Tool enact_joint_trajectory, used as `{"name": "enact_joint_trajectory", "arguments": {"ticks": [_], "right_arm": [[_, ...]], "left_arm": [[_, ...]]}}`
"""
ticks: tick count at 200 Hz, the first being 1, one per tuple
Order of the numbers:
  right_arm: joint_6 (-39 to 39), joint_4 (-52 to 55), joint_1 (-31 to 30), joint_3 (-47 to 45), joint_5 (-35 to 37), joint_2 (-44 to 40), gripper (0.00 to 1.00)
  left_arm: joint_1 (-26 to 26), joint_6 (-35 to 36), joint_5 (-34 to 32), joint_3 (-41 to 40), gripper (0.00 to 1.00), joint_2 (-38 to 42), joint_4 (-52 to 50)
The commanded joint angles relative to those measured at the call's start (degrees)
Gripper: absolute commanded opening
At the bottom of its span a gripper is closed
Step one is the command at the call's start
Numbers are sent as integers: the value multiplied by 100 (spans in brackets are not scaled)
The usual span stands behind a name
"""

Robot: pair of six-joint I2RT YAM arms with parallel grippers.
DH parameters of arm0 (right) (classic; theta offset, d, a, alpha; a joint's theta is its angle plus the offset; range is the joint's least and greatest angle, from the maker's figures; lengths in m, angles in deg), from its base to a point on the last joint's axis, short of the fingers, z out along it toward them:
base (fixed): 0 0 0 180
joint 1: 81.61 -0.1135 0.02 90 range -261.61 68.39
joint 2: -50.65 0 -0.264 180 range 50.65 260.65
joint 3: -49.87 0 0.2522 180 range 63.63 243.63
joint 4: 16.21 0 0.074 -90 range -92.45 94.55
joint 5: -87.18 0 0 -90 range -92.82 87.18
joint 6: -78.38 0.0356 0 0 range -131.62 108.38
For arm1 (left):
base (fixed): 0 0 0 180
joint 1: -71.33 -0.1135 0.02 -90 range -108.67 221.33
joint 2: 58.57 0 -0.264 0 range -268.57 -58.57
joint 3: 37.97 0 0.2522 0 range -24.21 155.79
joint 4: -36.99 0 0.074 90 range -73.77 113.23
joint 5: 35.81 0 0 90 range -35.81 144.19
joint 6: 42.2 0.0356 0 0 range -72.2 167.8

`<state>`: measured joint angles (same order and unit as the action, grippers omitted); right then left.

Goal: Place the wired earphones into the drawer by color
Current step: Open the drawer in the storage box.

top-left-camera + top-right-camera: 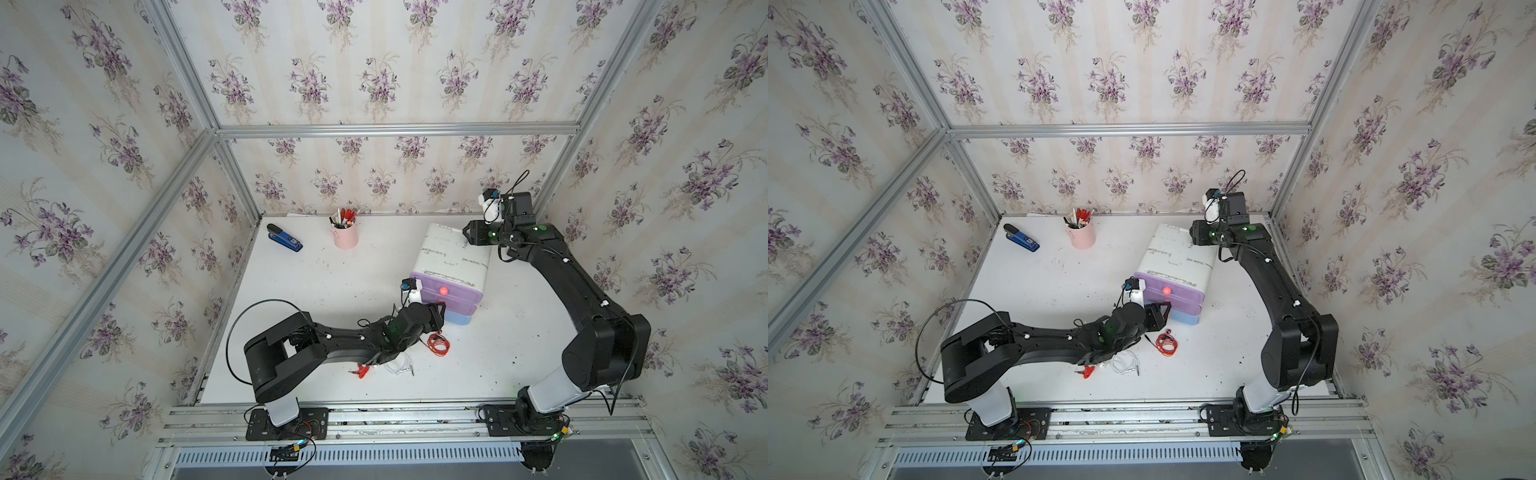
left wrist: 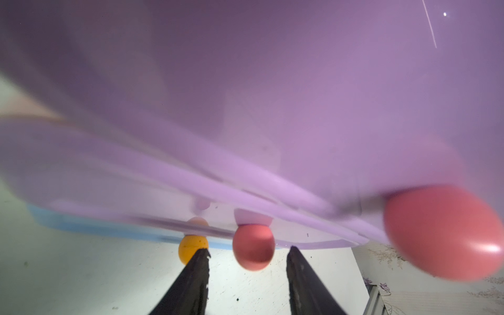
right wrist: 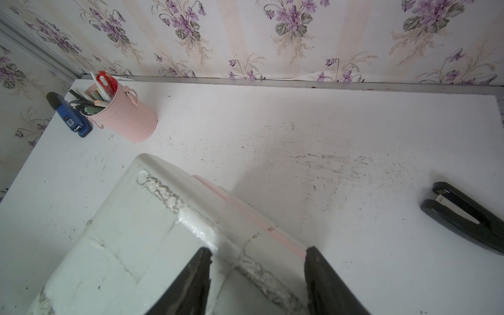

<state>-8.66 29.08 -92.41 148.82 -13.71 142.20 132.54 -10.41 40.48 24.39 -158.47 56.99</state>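
A drawer step is in hand — the left gripper point(image 2: 247, 252) is spread around the drawer's point(image 1: 467, 308) pink knob point(image 2: 253, 241), seemingly untouched. The right gripper point(image 3: 257, 252) is parted, empty, over the cabinet point(image 3: 122, 245). The red earphones point(image 1: 438, 344) are seen on the table point(image 1: 332, 291) — to be fetched next.

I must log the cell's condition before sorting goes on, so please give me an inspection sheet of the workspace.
Surface: white table, scuffed.
Job's things: red earphones, white earphones, second red bundle partly under left arm, all on table; black ones not seen; drawer unit.
Clutter: blue stapler, pink pen cup, black stapler.
Grippers: left gripper open around pink knob; right gripper open over drawer unit.
Cables: black cable loops by left arm.
Surroundings: floral wallpaper, aluminium frame.
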Motion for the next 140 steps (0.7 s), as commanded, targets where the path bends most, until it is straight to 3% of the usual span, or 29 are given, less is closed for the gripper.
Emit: {"name": "enact_joint_trajectory", "arguments": {"ticks": [1,65,140], "right_arm": [[25,540,-3,-36,-5,51,58],[20,521,-4,-54,6,63,58],[18,520,0,-80,15,50,58]], "left_arm": [[16,170,-17,134,47,-70,152],[14,241,-109,421,38,-136,-332],[14,197,-148,485,21,-105,-669]]}}
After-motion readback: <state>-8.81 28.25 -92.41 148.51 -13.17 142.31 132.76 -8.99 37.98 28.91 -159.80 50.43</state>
